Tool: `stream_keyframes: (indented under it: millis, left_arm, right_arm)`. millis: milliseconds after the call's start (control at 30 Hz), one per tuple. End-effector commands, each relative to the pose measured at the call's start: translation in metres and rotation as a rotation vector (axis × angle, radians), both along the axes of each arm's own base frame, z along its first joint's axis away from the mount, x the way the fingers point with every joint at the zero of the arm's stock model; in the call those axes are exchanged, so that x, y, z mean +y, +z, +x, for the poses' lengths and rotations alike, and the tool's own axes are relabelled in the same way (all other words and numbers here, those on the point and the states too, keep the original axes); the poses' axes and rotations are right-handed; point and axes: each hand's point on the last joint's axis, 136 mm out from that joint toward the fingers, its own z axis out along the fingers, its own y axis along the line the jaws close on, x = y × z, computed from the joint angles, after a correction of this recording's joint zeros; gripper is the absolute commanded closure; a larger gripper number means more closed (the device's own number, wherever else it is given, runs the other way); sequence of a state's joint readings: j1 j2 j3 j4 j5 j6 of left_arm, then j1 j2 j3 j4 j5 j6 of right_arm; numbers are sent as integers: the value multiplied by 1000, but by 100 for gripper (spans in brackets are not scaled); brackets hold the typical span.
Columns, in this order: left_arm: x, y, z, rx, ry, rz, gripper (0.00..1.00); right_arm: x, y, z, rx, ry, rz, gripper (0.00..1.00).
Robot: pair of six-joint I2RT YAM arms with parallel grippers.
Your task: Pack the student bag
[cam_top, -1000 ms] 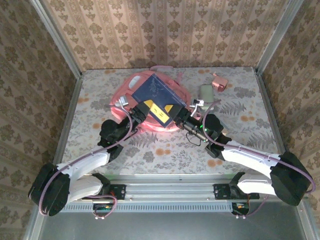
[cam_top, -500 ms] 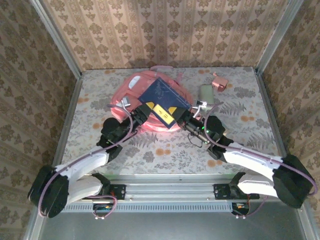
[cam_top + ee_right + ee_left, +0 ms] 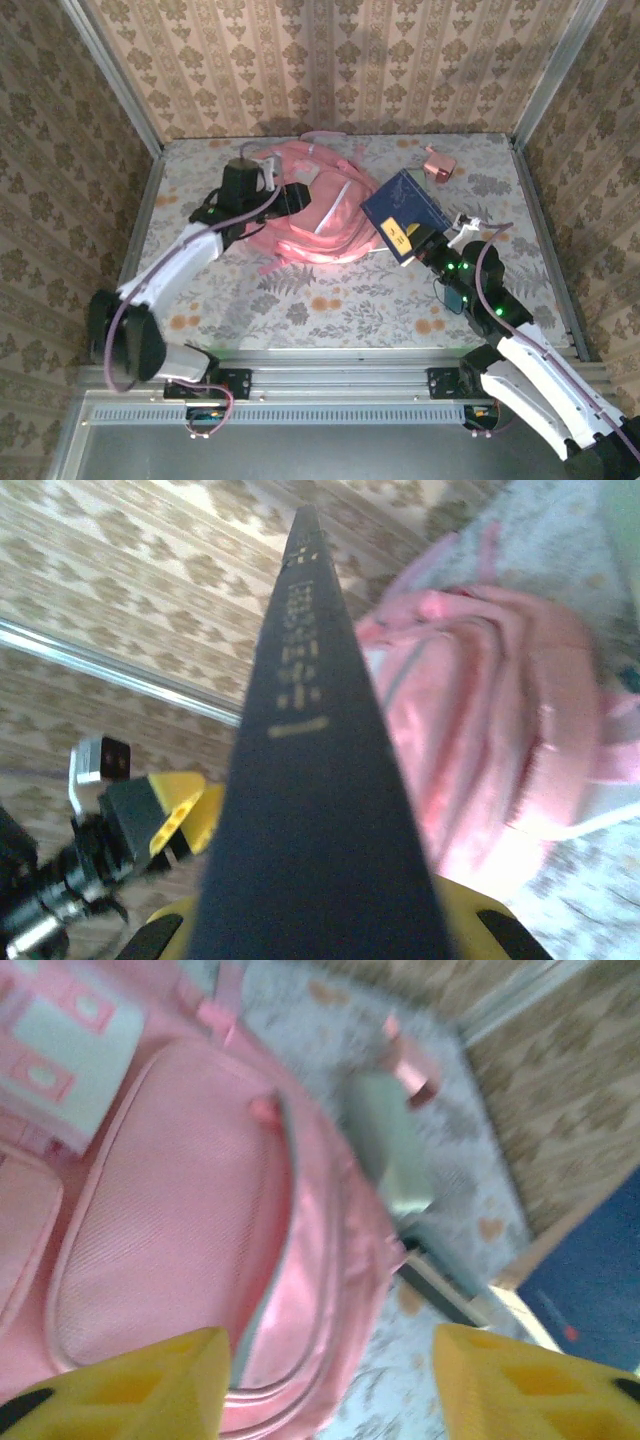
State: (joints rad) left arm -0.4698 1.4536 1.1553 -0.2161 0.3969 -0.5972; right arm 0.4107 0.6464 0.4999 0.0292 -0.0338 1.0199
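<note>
Currently the pink backpack lies far-centre on the worktop. Left claw hovers over its upper left, fingers apart. Right claw, just beside its right edge, clamps a blue book.

No words could be read. The dark blue book had gold letters along its spine, too blurry to make out. A yellow label on the book's cover carried tiny dark marks, too small to read.
</note>
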Motion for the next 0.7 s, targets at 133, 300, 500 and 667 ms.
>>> stream_keyframes:
  millis: [133,300,500,667]
  left_arm:
    - [-49,-33,3,116,-318,54,49]
    - [-66,-57,23,170,-354,55,50]
    - [-86,-73,39,215,-396,3,51]
    - [-99,-73,48,216,-414,-39,53]
  right_arm:
    - [-8,-20,-14,54,29,-105,100]
    - [-9,-20,-13,43,40,-103,100]
    - [-15,-32,-11,68,33,-83,100]
    - [-21,-41,-8,88,26,-39,100]
